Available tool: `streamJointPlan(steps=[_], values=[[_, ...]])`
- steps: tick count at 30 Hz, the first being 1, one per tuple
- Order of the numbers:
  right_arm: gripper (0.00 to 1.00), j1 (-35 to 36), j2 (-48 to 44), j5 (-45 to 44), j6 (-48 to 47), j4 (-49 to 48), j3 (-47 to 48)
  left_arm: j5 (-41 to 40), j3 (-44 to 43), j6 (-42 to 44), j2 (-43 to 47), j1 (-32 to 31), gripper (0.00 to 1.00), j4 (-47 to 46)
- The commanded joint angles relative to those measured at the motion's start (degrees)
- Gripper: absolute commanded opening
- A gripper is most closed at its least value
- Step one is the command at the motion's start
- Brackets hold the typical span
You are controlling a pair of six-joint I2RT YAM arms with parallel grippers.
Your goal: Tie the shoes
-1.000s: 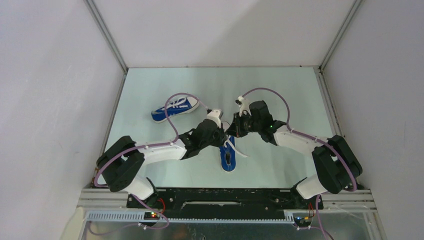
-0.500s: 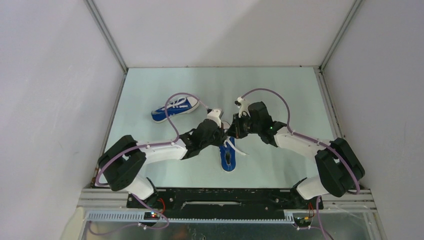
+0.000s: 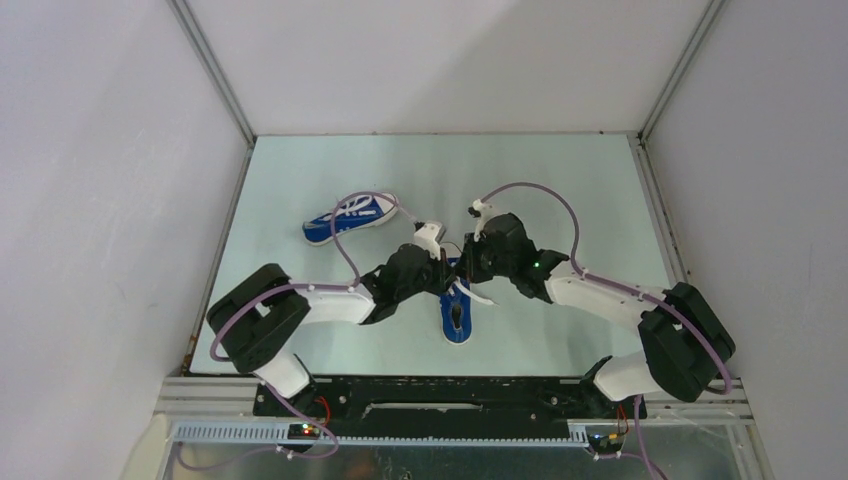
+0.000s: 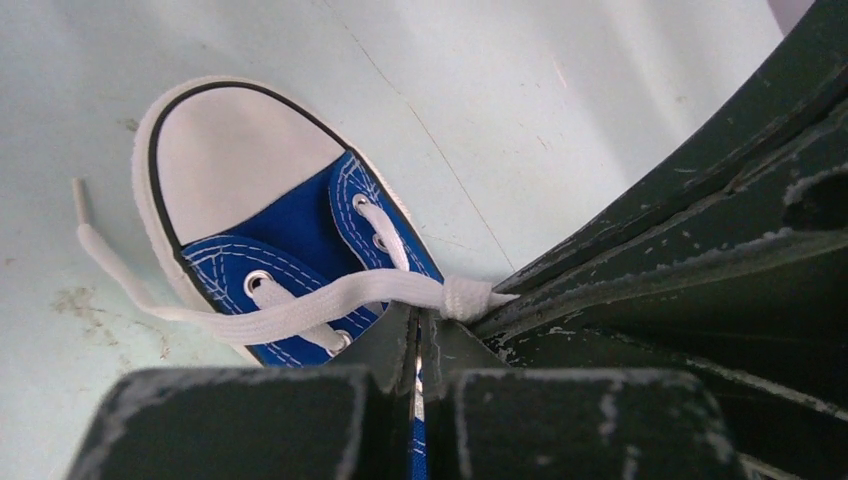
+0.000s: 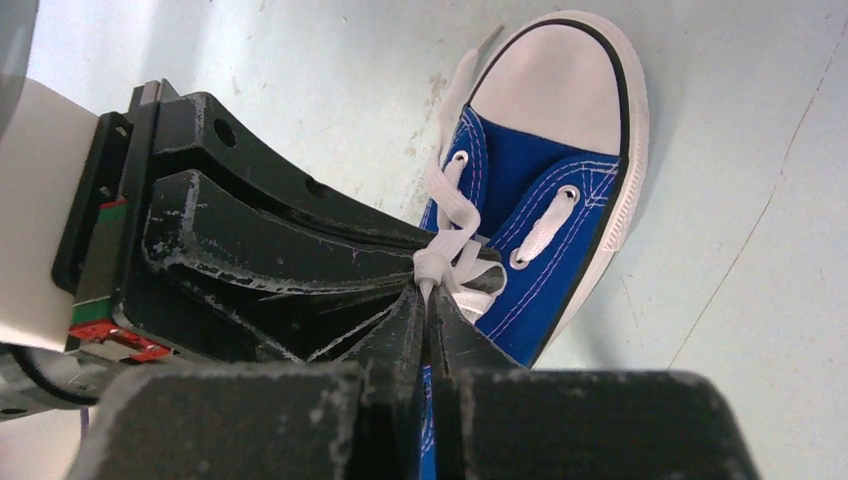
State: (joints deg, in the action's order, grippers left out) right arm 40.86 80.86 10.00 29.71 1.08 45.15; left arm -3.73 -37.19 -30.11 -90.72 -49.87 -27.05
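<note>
So both arms were bunched up mid-table over the near shoe (image 3: pixel 456 322), which sat roughly between the two arm bases and a bit back from the near edge. Its blue near end and part of its white toe stuck out from under the grippers in the overhead view.

The left gripper (image 4: pixel 418 328) had its fingers squeezed together, and so did the right gripper (image 5: pixel 428 305). Their tips met at one spot where the white lace (image 4: pixel 300 305) was bunched up tight, so both looked clamped on that lace. They were basically nose to nose with no gap between them. From the bunch, the lace ran across the eyelets and off the side of the white toe cap (image 4: pixel 225 160), with its loose end (image 4: pixel 78 195) lying flat on the table (image 3: pixel 560 180).

The far shoe (image 3: pixel 352 218) lay further back and to the left, angled, well apart from the near one. It was close to the table's left edge (image 3: pixel 232 230) but not touching it, and the left arm's cable looped over it.

Room-wise, there was bare tabletop all along the back wall and a wide stretch on the right side. The right elbow sat near the right edge.
</note>
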Motion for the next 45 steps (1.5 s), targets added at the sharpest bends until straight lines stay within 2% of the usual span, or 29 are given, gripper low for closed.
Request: streamJointPlan(steps=[1, 5, 11, 16, 18, 26, 34, 42, 45], values=[[0.00, 3.04, -2.46, -2.81, 5.54, -1.82, 1.00, 10.05, 2.67, -0.16, -2.22, 2.11, 0.00, -14.02], [0.00, 5.26, -2.59, -5.65, 6.99, -1.43, 1.00, 14.85, 4.57, -2.18, -4.15, 3.91, 0.00, -20.86], [0.00, 7.54, -2.61, -10.51, 7.52, -1.35, 1.00, 18.45, 4.99, -2.78, -5.53, 5.53, 0.00, -24.34], [0.00, 9.15, -1.85, -15.48, 6.59, 1.93, 2.29, 24.00, 5.82, -6.80, -9.34, 7.83, 0.00, -34.17], [0.00, 9.28, -1.46, -15.54, 6.59, 1.50, 2.39, 26.92, 5.85, -9.09, -11.43, 8.87, 0.00, -37.68], [0.00, 9.16, 0.96, -13.99, 5.95, 2.87, 4.89, 30.44, 4.93, -16.60, -18.10, 10.26, 0.00, -46.27], [0.00, 8.38, 1.92, -15.65, 2.72, 9.91, 8.90, 29.88, 5.15, -16.50, -18.91, 10.30, 0.00, -45.38], [0.02, 7.61, 2.56, -14.62, 2.83, 10.80, 9.12, 30.37, 4.69, -18.05, -21.01, 10.37, 0.00, -46.60], [0.03, 6.98, 3.00, -13.44, 3.18, 10.90, 9.16, 29.05, 5.07, -17.31, -20.70, 10.36, 0.00, -43.57]])
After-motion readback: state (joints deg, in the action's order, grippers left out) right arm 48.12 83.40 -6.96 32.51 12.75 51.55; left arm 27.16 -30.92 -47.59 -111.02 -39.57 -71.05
